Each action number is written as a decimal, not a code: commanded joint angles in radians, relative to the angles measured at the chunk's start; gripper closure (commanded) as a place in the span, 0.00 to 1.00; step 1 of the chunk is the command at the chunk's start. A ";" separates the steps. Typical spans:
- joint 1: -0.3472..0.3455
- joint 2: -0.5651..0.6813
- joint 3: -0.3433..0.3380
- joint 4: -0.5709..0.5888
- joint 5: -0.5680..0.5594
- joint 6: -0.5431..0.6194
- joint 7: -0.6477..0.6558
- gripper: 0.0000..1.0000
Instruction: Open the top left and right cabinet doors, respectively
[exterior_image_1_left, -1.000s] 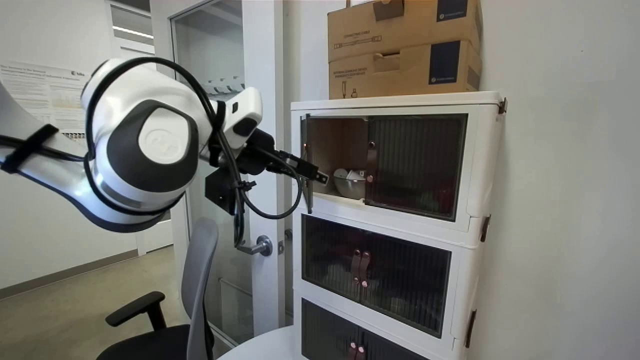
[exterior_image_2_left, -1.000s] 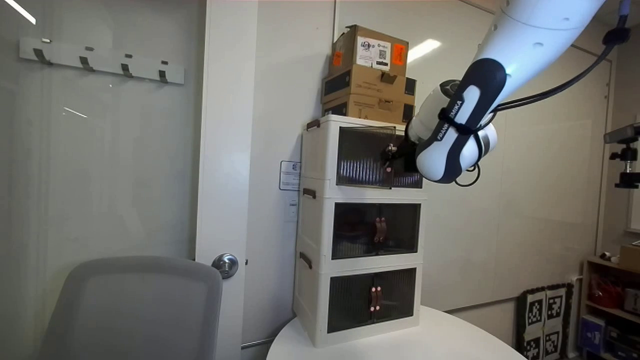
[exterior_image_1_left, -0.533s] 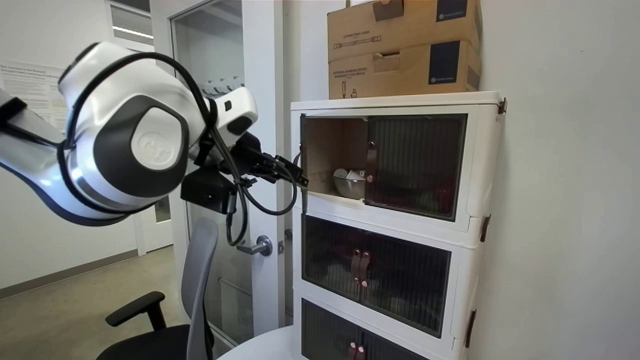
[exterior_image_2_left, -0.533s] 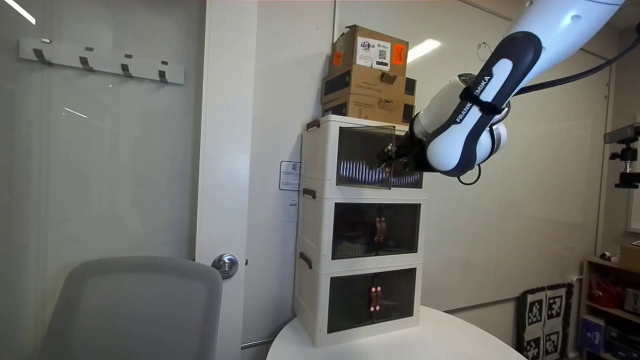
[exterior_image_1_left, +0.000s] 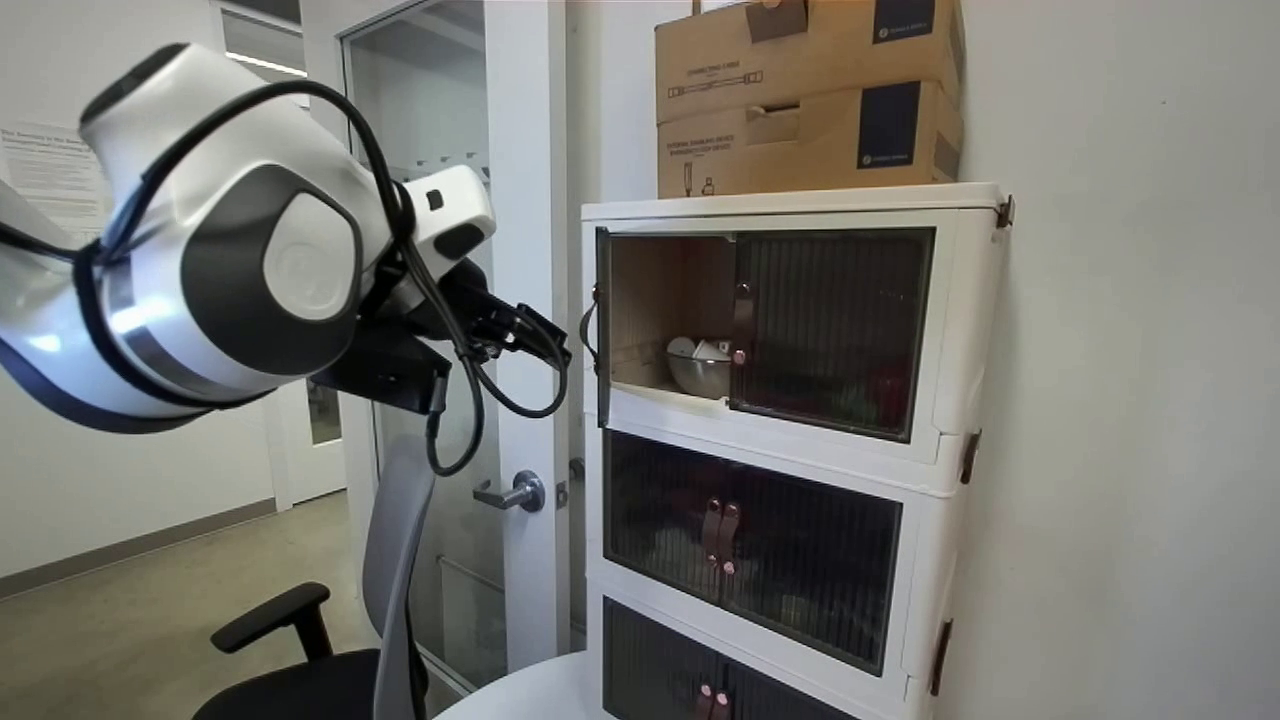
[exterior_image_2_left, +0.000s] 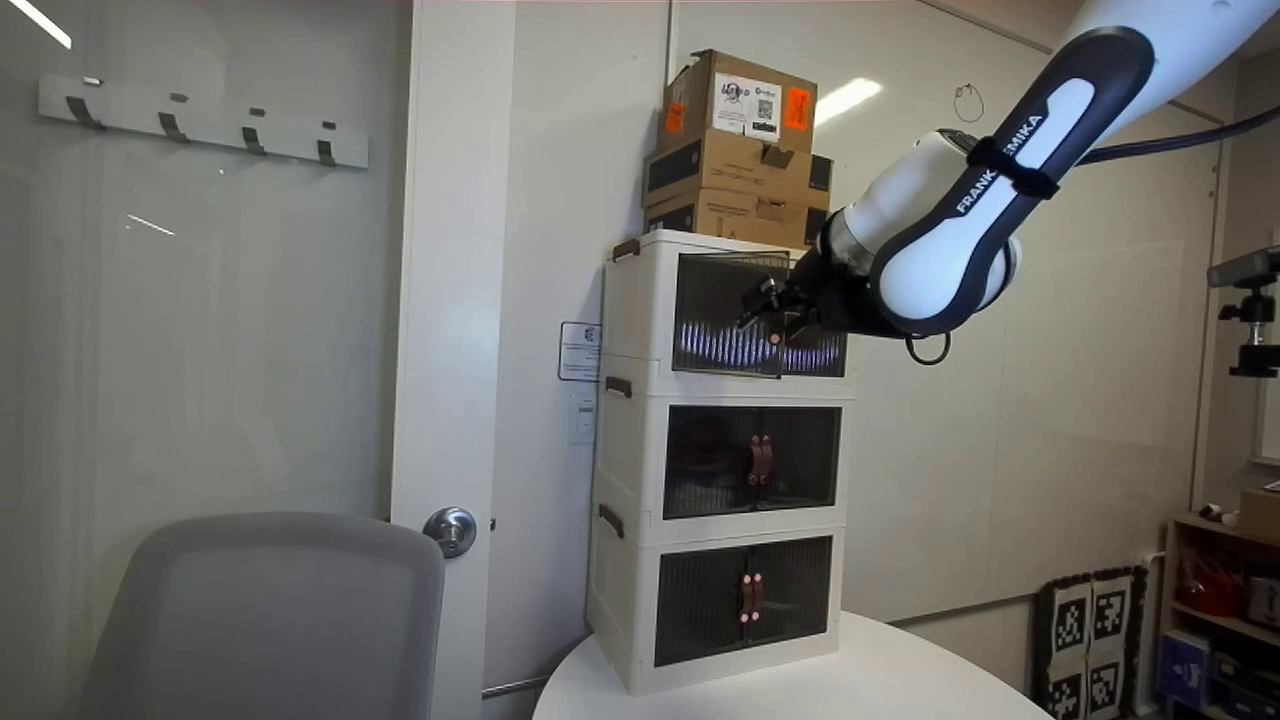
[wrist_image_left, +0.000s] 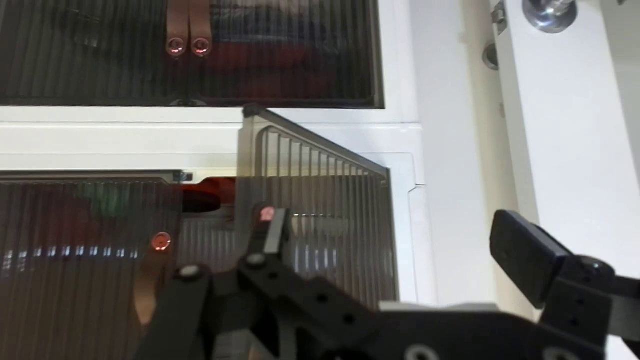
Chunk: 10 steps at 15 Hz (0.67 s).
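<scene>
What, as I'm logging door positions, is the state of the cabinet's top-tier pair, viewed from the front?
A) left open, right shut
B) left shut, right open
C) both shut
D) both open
A: in an exterior view the left door stands swung out nearly edge-on, exposing a metal bowl inside, while the right door lies flat across its half.

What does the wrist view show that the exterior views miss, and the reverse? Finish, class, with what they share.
Only the wrist view: a red thing, unclear what, uncovered in the gap between the left top door and the right top door.

Only the exterior views: the cardboard boxes on the cabinet, the chair and the table.

Shared: the gripper, the cabinet and both doors, left open, right closed.
</scene>
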 joint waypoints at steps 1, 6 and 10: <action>-0.002 0.210 0.056 -0.033 -0.101 -0.084 -0.038 0.00; 0.068 0.146 0.002 0.082 0.026 -0.465 0.037 0.00; 0.049 0.061 -0.017 0.139 0.029 -0.650 0.112 0.00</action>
